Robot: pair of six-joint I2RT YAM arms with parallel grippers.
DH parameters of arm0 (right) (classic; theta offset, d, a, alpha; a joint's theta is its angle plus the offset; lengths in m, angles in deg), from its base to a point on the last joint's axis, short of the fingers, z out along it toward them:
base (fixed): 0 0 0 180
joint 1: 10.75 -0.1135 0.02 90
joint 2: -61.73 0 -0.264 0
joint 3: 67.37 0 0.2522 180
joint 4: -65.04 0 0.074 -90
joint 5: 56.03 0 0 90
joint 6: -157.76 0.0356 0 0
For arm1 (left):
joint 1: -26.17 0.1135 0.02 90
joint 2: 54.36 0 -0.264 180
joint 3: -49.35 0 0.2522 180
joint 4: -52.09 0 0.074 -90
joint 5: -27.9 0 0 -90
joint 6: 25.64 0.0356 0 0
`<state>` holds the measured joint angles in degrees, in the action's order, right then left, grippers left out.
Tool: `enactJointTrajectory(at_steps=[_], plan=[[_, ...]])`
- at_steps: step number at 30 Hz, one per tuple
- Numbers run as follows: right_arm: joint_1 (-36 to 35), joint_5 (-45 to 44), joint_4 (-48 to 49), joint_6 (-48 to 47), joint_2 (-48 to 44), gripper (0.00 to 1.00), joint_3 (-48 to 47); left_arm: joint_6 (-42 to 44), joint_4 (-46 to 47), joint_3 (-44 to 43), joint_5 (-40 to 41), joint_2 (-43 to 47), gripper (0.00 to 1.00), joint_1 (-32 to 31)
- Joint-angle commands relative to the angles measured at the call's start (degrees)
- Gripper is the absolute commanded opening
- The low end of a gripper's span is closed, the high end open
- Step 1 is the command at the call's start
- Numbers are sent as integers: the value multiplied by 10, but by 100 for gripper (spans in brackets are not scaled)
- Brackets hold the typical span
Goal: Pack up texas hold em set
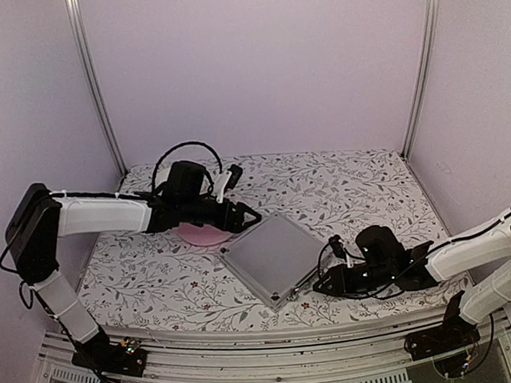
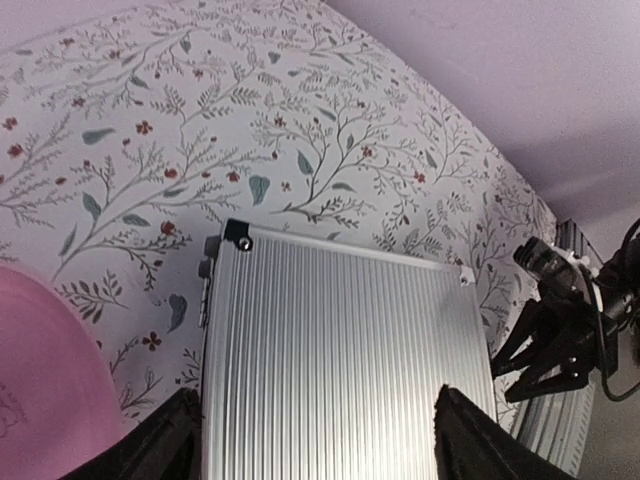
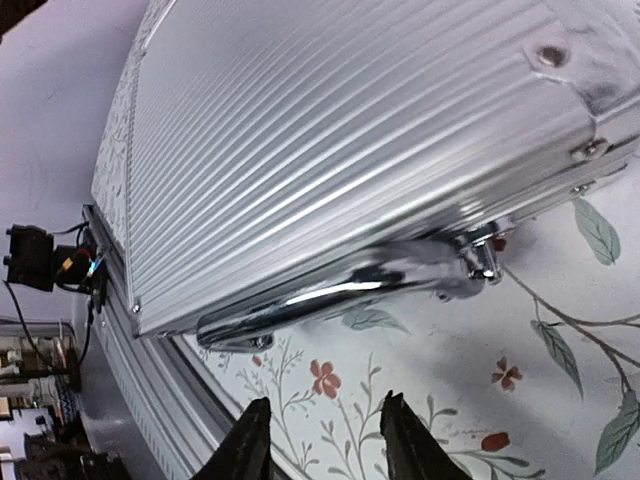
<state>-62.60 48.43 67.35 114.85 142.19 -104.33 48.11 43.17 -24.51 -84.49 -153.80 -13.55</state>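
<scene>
While the left arm stretches in from the left edge of the worktop, the left gripper [image 1: 247, 216] hangs just left of the middle, its claw spread wide with nothing in it. In the left wrist view its two black fingers [image 2: 160, 445] frame the ribbed lid from the case's far-left side; whether they touch the metal I cannot tell. A pink plate [image 1: 202, 235] lies under that wrist, just beside the case, with a strip of floral cloth [image 1: 368, 185] showing between them.

Right of the plate, the silver case [image 1: 272, 253] lies flat and shut, between the middle of the worktop and the near edge, turned so that one corner points at the near edge. A chrome handle [image 3: 340, 290] runs along its near-right side.

Further right, the right gripper [image 1: 324, 283] comes in low from the right edge. Its claw is parted only a little and grips nothing. The fingers [image 3: 248, 445] sit just short of the handle, over the cloth.
</scene>
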Motion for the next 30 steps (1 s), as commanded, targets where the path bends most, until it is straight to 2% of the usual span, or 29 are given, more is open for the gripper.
enactJointTrajectory(at_steps=[1,4,7,11,13,16,20,25,28,30], plan=[[-4,40,-177,-112,-100,46,-38,5,17,15,45,76,80,3],[10,26,-223,-163,-134,62,-98,15,4,-3,46,86,81,4],[57,9,-218,-185,-101,73,-177,23,-12,-45,45,65,82,9],[118,8,-206,-211,-5,80,-296,21,-6,-96,28,35,82,42],[140,-17,-201,-238,36,82,-349,17,5,-108,21,24,82,81],[198,-5,-173,-258,76,85,-385,-6,17,-100,18,24,82,156],[302,5,-137,-279,85,86,-367,-56,74,-3,15,77,82,301],[450,9,-71,-311,32,86,-268,-80,154,136,38,168,83,482],[532,4,-9,-330,-5,87,-205,-84,250,235,78,210,85,544],[572,-7,44,-342,-26,87,-160,-51,316,309,130,231,86,550]])
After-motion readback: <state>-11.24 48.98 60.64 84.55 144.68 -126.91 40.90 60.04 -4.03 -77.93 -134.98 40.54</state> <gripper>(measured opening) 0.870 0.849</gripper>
